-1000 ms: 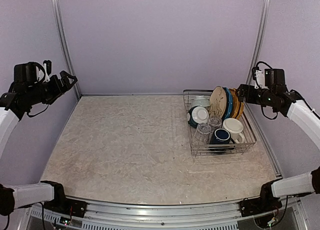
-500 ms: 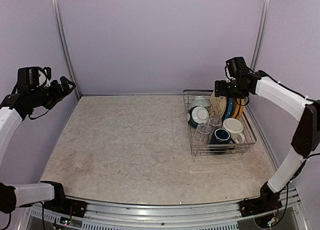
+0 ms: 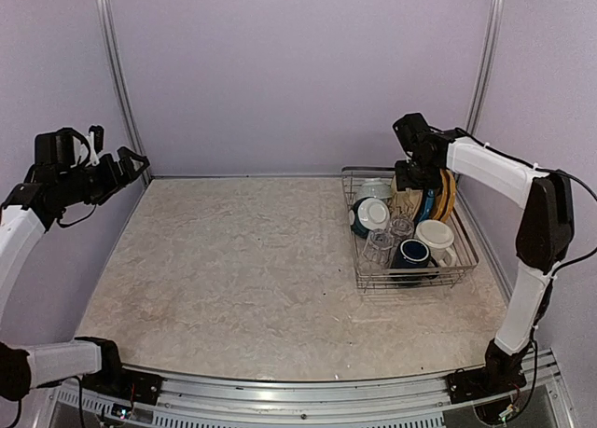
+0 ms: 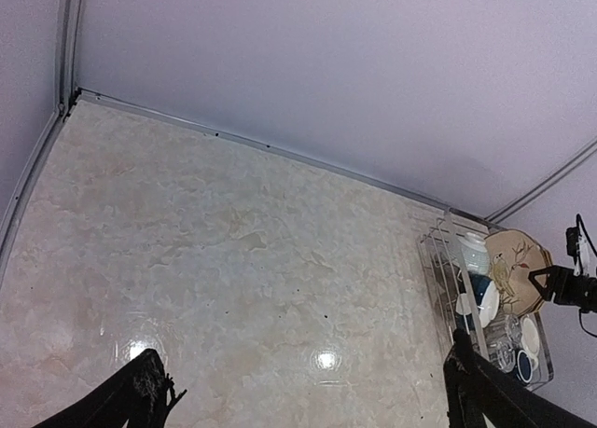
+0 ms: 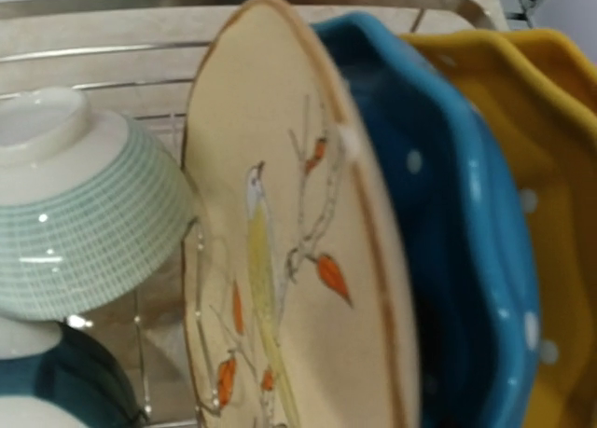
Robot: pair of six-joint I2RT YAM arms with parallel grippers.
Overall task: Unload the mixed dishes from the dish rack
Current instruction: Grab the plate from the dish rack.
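The dish rack (image 3: 464, 257) stands at the right rear of the table with the mixed dishes in it. A beige plate (image 5: 298, 260) painted with a bird stands upright in front of a blue plate (image 5: 466, 241) and yellow plates (image 5: 560, 167). My right gripper (image 3: 409, 181) sits at the top edge of the beige plate (image 3: 405, 202). Its fingers do not show in the right wrist view. My left gripper (image 3: 131, 158) hangs open high at the far left, with nothing between its fingertips (image 4: 140, 391).
The rack also holds a pale green gridded bowl (image 5: 84, 214), a teal bowl (image 3: 371, 214), a cream mug (image 3: 436, 235), a navy mug (image 3: 410, 253) and clear glasses (image 3: 378, 246). Purple walls close in behind and beside the rack. A marbled tabletop (image 3: 233, 269) spreads to its left.
My right arm swung from the right wall leftward over the rack and came down to the beige plate's top edge. The left arm barely shifted.
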